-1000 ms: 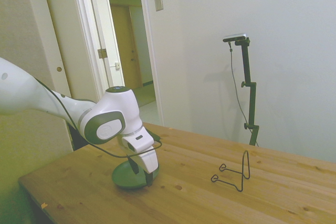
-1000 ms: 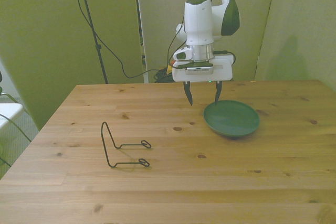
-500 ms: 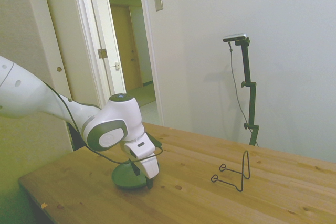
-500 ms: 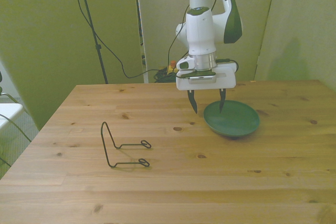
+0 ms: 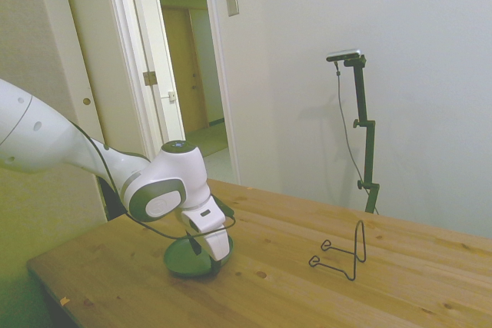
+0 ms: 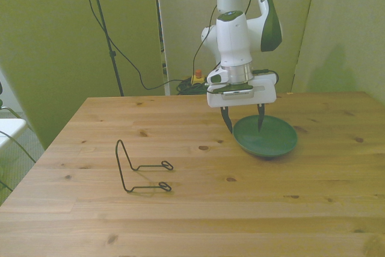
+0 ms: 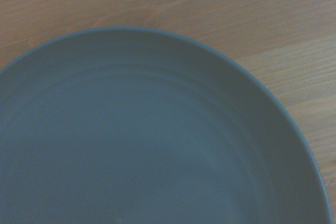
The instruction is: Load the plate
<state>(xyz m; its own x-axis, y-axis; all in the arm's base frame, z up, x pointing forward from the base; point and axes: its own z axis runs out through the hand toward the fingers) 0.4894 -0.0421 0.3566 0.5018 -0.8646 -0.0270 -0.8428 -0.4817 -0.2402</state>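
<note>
The sage-green plate (image 6: 267, 137) lies flat on the wooden table toward the front view's right. It also shows under the arm in the side view as the plate (image 5: 184, 261). In the wrist view the plate (image 7: 147, 140) fills most of the picture, its rim curving against bare wood. My gripper (image 6: 244, 120) hangs open just above the plate's near-left rim, one fingertip outside the rim and the other over the plate's inside. The rim is between the fingers.
A thin black wire stand (image 6: 139, 167) sits on the table toward the front view's left, well apart from the plate; the same wire stand (image 5: 344, 255) shows in the side view. The table's edge (image 5: 46, 282) runs near the plate.
The gripper has moved toward the front view's right and lower, from beside the plate's rim to straddling it. It stays open. Plate and wire stand have not moved.
</note>
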